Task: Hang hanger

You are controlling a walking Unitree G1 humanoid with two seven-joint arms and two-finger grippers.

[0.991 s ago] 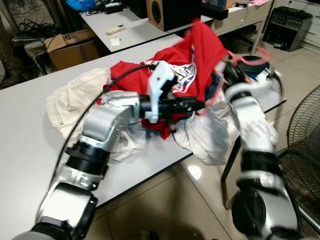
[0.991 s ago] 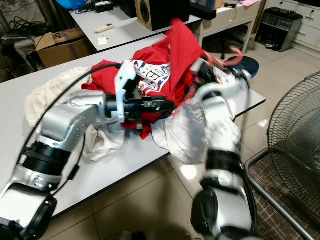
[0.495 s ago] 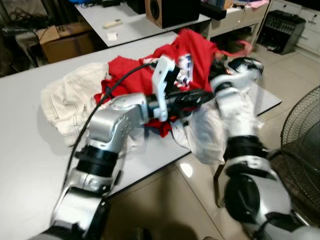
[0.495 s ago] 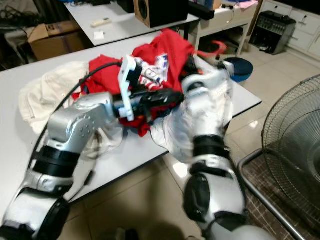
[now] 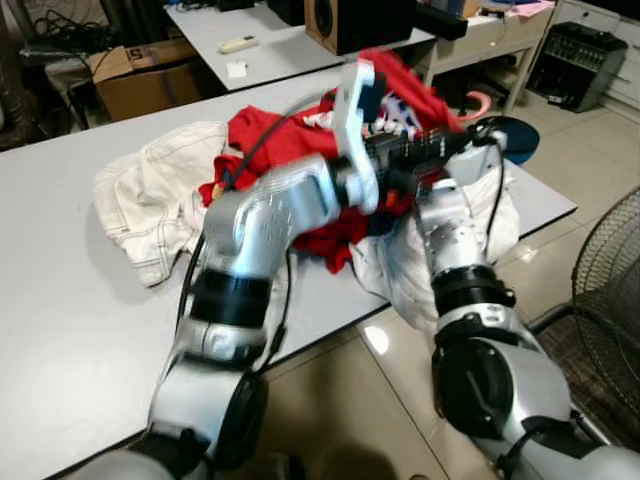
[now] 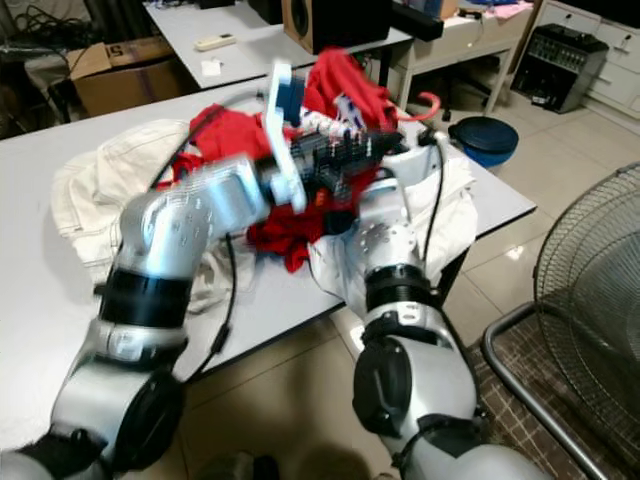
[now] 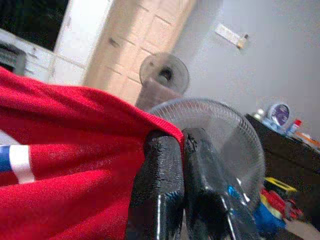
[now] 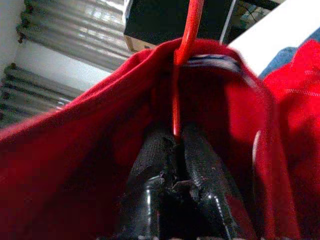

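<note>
Left arm bent at elbow, forearm raised forward, left gripper (image 7: pixel 182 145) fingers closed on red shirt (image 7: pixel 65 150) edge, right arm extended forward beneath it, right gripper (image 8: pixel 175 142) fingers clamped together on red hanger (image 8: pixel 186 45) stem

A red shirt (image 7: pixel 60 165) with a blue-and-white stripe, red hanger (image 8: pixel 187 30), cream cloth (image 5: pixel 150 200).

Your right claw (image 8: pixel 176 150): two black textured fingers (image 8: pixel 150 160) pressed together on the thin red plastic hanger (image 8: pixel 184 45). Red fabric shirt (image 8: pixel 80 165), with a navy-and-white striped collar (image 8: pixel 220 62), drapes around your claw. Beyond: pleated grey curtain; a white counter (image 8: pixel 280 25).
</note>
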